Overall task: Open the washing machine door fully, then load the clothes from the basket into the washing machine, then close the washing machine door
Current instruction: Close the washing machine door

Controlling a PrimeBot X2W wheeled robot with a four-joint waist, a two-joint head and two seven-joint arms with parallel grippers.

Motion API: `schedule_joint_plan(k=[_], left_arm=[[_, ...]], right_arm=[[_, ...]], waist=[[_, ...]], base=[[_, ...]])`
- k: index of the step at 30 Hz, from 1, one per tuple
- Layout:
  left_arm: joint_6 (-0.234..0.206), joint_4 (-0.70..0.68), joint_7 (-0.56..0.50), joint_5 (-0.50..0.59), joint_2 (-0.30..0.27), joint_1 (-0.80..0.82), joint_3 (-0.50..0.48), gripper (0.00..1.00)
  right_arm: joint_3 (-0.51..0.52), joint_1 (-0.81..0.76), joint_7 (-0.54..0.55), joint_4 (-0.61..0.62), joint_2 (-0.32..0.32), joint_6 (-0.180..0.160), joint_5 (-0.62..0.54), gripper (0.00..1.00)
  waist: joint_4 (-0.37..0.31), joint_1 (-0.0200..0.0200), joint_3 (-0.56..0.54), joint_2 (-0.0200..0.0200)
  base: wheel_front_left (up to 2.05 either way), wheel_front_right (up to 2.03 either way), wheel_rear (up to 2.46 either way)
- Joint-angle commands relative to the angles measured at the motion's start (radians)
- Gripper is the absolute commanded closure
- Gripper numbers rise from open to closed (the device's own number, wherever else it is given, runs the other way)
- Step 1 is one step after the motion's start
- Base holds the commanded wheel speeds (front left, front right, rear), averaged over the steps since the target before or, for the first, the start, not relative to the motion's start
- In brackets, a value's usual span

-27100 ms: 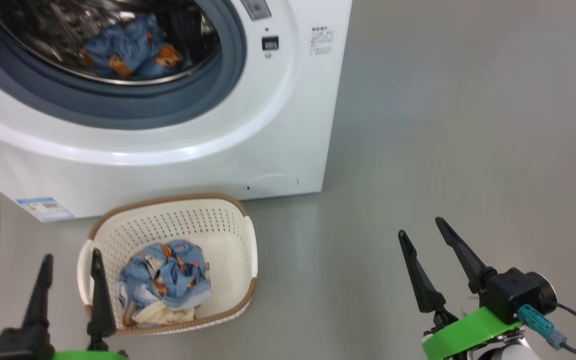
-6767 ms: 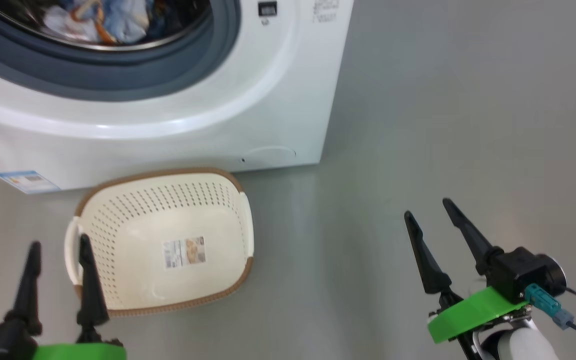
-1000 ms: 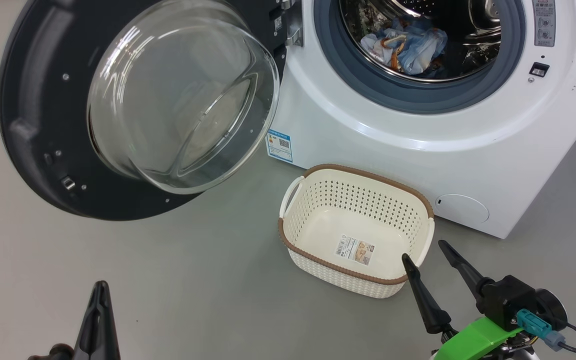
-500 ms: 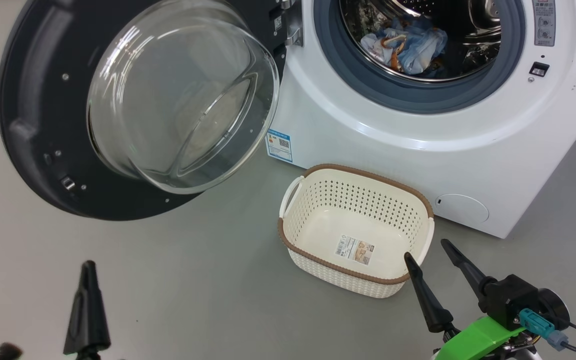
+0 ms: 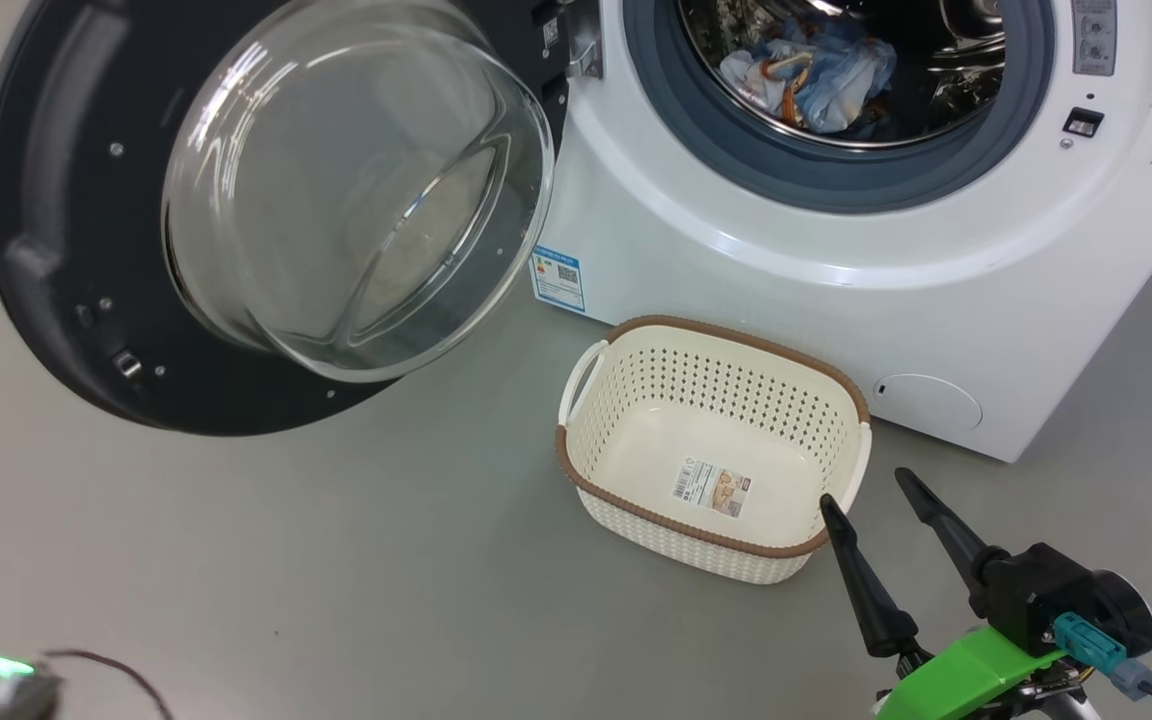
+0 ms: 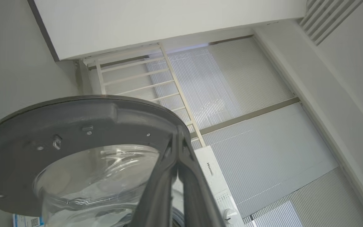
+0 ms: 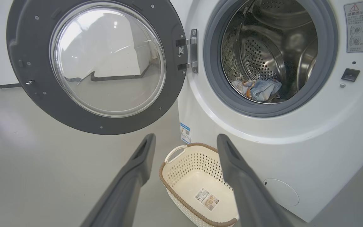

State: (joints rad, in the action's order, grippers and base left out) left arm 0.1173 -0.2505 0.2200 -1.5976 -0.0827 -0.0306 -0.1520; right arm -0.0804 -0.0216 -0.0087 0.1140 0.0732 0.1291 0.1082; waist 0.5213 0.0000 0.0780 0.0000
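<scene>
Dark grey inner face on the washing machine door (image 5: 66, 250), clear glass bowl bulging; hangs wide open, hinged left of the drum. Blue printed clothes (image 5: 816, 75) low inside the washing machine (image 5: 836, 290). Cream basket (image 5: 726, 385) on the floor (image 5: 336, 550), close to the machine front. Open floor below door and left of basket. Right pincer (image 5: 864, 488) spread, low by basket's right end. Left pincer (image 6: 177, 135) pressed together, angled upward, clear of door's rim.

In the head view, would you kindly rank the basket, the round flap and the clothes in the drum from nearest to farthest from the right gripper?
1. The basket, on the floor just left of the right gripper.
2. The round flap, low on the washing machine front.
3. The clothes, higher up, inside the drum.
</scene>
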Motion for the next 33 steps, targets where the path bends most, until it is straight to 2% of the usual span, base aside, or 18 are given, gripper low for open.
schedule_joint_plan(k=[1,4,9,13,18,24,33], left_arm=[[0.012,-0.016,-0.015,-0.040,-0.052,0.070,-0.076,1.00],[0.013,0.023,-0.052,-0.126,-0.107,0.145,-0.153,1.00],[0.013,0.168,-0.114,-0.195,-0.214,0.279,-0.238,1.00],[0.011,0.337,-0.172,-0.243,-0.293,0.400,-0.255,1.00],[-0.015,0.562,-0.230,-0.276,-0.385,0.536,-0.258,1.00],[-0.044,0.768,-0.263,-0.263,-0.456,0.643,-0.235,1.00],[-0.056,0.951,-0.299,-0.237,-0.511,0.730,-0.204,1.00]], right_arm=[[-0.020,0.017,0.007,0.036,0.005,0.002,-0.009,0.00],[-0.019,0.019,0.013,0.047,0.010,0.002,-0.011,0.00],[-0.016,0.026,0.026,0.063,0.020,0.002,-0.014,0.00],[-0.016,0.033,0.036,0.077,0.030,0.002,-0.016,0.00],[-0.022,0.045,0.054,0.097,0.043,0.002,-0.017,0.00],[-0.026,0.064,0.073,0.117,0.056,0.002,-0.014,0.00],[-0.045,0.090,0.090,0.141,0.081,0.002,-0.011,0.00]], waist=[[0.001,0.0000,0.008,0.0000],[0.002,0.0000,0.020,0.0000],[0.003,0.0000,0.045,0.0000],[0.003,0.0000,0.064,0.0000],[-0.018,0.0000,0.101,0.0000],[-0.049,0.0000,0.151,0.0000],[-0.089,0.0000,0.206,0.0000]], base=[[0.00,0.00,0.00],[0.00,0.00,0.00],[0.00,0.00,0.00],[0.00,0.00,0.00],[0.00,0.00,0.00],[0.00,0.00,0.00],[0.00,0.00,0.00]])
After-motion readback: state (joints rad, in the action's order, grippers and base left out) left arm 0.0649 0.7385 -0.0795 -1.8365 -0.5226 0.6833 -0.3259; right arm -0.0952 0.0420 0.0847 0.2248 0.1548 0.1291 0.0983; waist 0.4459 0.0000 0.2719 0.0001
